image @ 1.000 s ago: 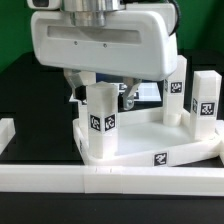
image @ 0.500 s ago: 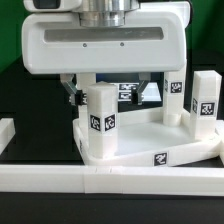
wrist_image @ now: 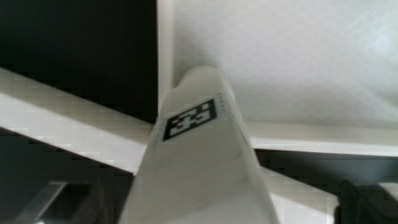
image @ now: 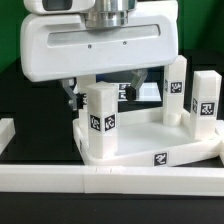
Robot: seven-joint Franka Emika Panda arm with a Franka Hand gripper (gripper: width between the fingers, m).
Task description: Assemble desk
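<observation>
Four legs (image: 101, 122) stood upright in the desk panel (image: 150, 150), the end effector (image: 103, 88) hovered fully open and empty above one

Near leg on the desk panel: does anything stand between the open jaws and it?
Nothing visible does. The gripper hangs right above the near leg, which stands upright on the desk panel, jaws open to either side of its top. Of the other legs, one stands just behind the near leg and two stand apart, toward the exterior view's right.
</observation>
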